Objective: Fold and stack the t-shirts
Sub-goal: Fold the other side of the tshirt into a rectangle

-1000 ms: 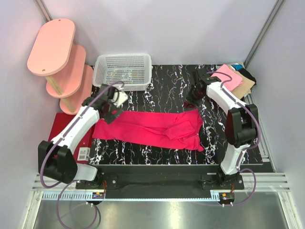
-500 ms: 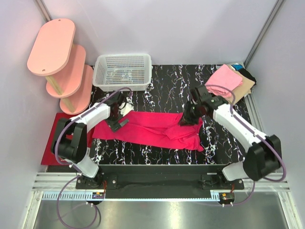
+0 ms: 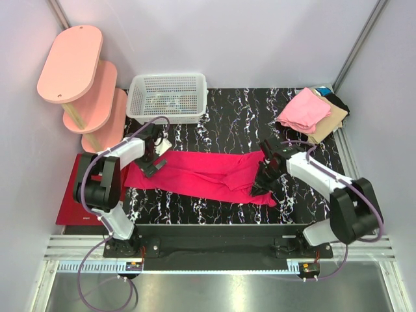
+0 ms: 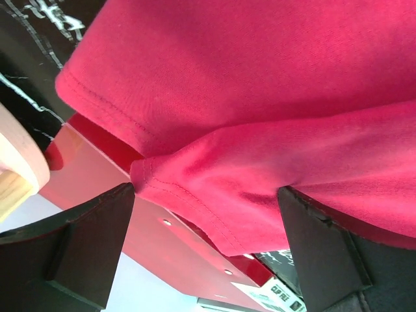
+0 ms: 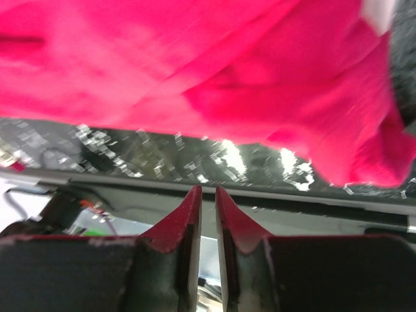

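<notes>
Fold step on the magenta t-shirt [image 3: 195, 174], spread flat across the tabletop [image 3: 240, 110] with the folded t-shirts [image 3: 305, 112] piled far right: left gripper [image 3: 155, 164] gapes wide over its left hem corner, right gripper [image 5: 207, 192] is nearly clenched and empty at the right end, so next probably pinch both ends and fold.
</notes>
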{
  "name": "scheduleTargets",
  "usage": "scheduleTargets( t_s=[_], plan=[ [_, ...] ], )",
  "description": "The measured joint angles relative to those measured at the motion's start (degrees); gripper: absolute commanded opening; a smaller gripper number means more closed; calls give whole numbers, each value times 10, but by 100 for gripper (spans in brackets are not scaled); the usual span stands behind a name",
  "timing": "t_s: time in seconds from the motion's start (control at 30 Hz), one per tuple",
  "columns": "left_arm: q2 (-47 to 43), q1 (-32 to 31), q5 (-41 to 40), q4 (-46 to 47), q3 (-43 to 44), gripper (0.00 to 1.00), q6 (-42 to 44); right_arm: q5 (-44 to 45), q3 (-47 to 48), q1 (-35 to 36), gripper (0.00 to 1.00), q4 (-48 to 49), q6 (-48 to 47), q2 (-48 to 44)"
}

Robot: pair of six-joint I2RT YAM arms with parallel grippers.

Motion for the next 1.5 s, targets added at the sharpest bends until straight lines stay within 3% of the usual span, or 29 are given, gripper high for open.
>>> scheduleTargets(
  t_s=[0.17,0.7,1.0,1.13,1.37,1.5],
  plan=[
    [0,7,-9,17,-6,99,8,14,-5,-1,16,0,-10,55],
    [-34,34,-36,96,-58,99,54,92,-20,-46,11,-38,-50,87],
    [-37,43,-34,94,-60,99,64,71,6,-76,2,-32,-73,167],
    [-43,38,-13,58,-56,99,48,67,17,-96,2,-40,-77,174],
    [-99,-39,63,-79,-48,99,4,158,103,-148,4,-20,-74,181],
    [-146,-50,110,-144,-40,99,-12,193,120,-165,4,-16,-59,176]
  ],
)
